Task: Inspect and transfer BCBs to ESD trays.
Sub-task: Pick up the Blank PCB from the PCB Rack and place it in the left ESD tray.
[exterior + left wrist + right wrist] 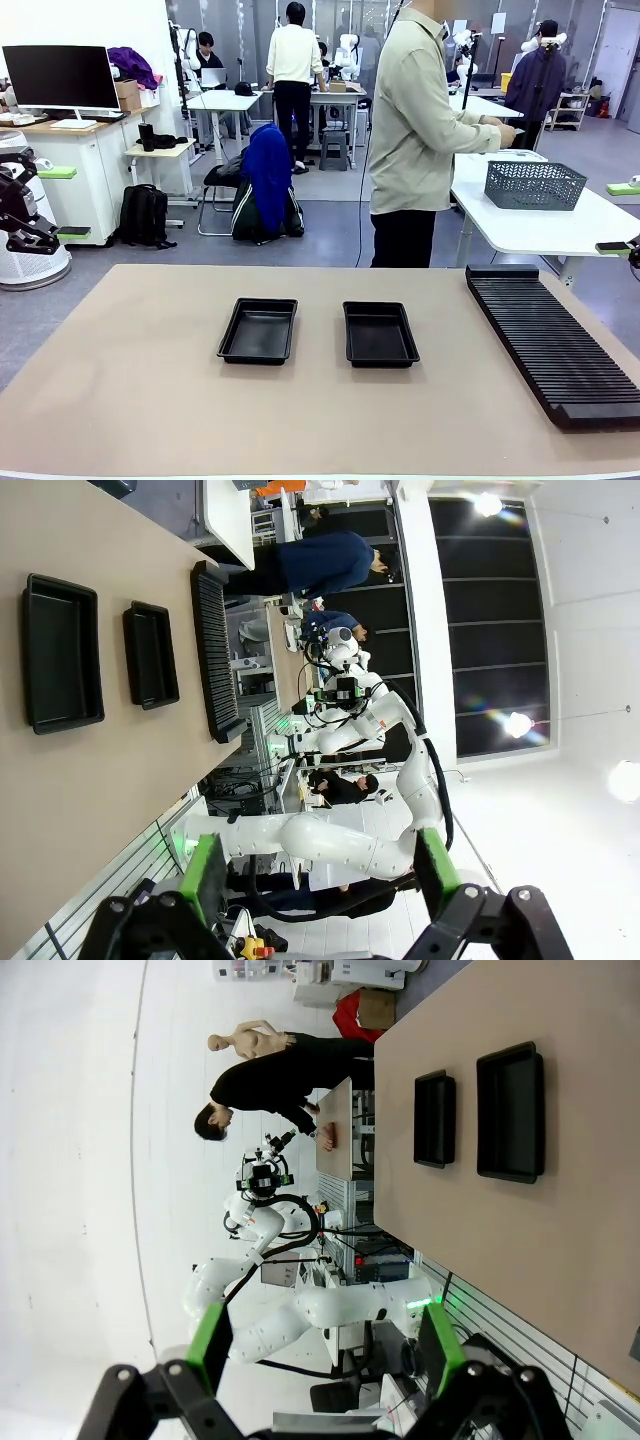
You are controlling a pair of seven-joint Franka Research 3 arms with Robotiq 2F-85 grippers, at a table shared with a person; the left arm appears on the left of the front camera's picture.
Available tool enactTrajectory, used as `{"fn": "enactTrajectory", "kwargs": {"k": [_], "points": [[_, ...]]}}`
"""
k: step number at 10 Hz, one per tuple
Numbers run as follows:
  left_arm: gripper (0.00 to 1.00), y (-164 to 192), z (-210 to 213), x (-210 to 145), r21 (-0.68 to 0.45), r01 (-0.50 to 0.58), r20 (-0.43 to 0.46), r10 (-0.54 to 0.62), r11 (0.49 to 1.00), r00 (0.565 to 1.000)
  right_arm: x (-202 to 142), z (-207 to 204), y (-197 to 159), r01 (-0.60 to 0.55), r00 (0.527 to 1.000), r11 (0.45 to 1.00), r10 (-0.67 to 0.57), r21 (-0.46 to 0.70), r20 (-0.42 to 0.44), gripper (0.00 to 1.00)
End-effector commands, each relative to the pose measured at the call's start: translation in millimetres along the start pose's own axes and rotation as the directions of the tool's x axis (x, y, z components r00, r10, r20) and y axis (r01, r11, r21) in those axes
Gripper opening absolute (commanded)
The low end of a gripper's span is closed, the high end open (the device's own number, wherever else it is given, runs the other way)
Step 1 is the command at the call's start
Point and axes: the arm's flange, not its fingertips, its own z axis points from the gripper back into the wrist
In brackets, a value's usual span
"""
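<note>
Desk (130,400): tan, wide. Person (415,130) at far side, turned away. Ribbed rack (550,340) along desk's right edge, slots look bare. ESD trays mid-desk, side by side, apart, long axes running robot-to-person: left tray (259,330), right tray (380,333). Both black, shallow, rimmed, floors bare. Left gripper (65,202), right gripper (620,218): raised off desk's sides, jaws wide, holding nothing. Trays lie inward and below, each nearer its own side's gripper.

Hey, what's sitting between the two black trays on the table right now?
Nothing: in the front view, bare tan tabletop separates the left ESD tray from the right ESD tray.
</note>
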Motion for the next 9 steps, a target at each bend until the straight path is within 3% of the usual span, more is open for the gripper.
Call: {"fn": "enactTrajectory", "kwargs": {"k": [1,5,9], "points": [[1.00,-0.4,-0.2,-0.2,0.000,0.001,0.000,-0.001,1.000,1.000,0.2,1.1,-0.5,-0.007,1.000,1.000,0.007,0.005,-0.002,1.00],[1.00,-0.4,-0.2,-0.2,0.000,0.001,0.000,-0.001,1.000,1.000,0.0,0.0,0.0,0.000,1.000,1.000,0.000,0.000,0.000,1.00],[1.00,-0.4,-0.2,-0.2,0.000,0.001,0.000,-0.001,1.000,1.000,14.9,3.8,-4.4,0.043,0.996,0.995,-0.034,0.095,-0.087,1.00]]}}
